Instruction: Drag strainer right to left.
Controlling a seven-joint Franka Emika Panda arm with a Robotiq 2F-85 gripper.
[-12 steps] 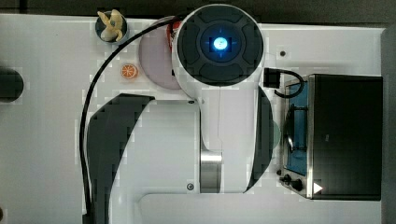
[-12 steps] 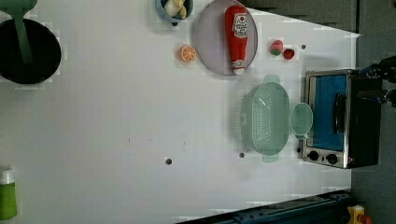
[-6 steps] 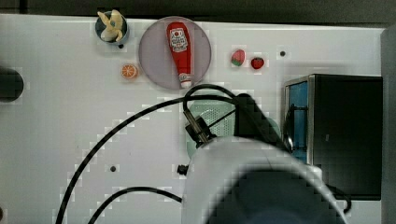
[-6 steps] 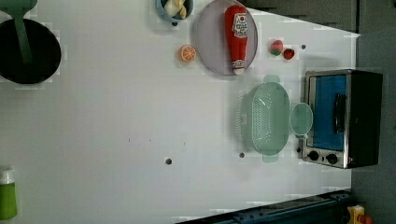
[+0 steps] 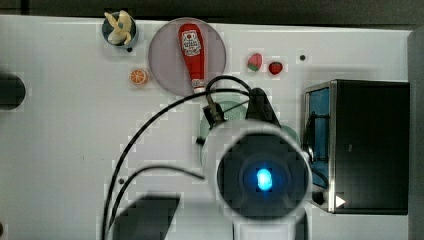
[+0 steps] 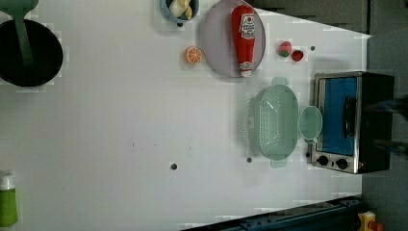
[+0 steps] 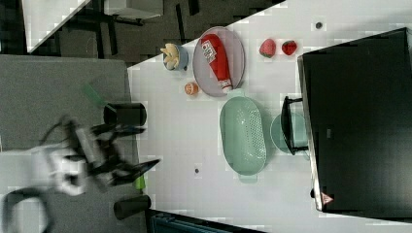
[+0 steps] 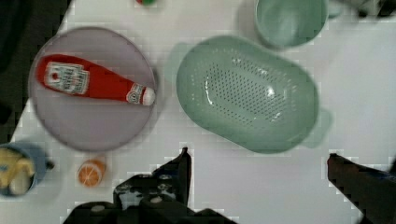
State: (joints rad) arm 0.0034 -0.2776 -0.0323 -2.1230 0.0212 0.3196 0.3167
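The strainer (image 6: pixel 276 122) is a pale mint-green oval colander with a grid of small holes. It stands upright on the white table, just left of a small green cup (image 6: pixel 310 122) in the left view. The right view shows the strainer (image 7: pixel 243 136) in the same spot, untouched. In the wrist view my gripper (image 8: pixel 261 172) hangs open above bare table beside one long side of the strainer (image 8: pixel 247 93). Its dark fingertips (image 8: pixel 184 165) are spread wide with nothing between them. In the top view my arm (image 5: pixel 260 177) covers most of the strainer.
A toaster oven (image 6: pixel 351 122) stands just beyond the cup. A grey-lilac plate (image 6: pixel 216 53) holding a ketchup bottle (image 6: pixel 244 33) sits close to one end of the strainer. An orange slice (image 6: pixel 194 55), a bowl of banana (image 6: pixel 179 7), two strawberries (image 6: pixel 284 48) and a black pan (image 6: pixel 29 53) lie farther off.
In the top view my arm has swung from the table's upper middle down over the strainer. The strainer has not moved in the left view.
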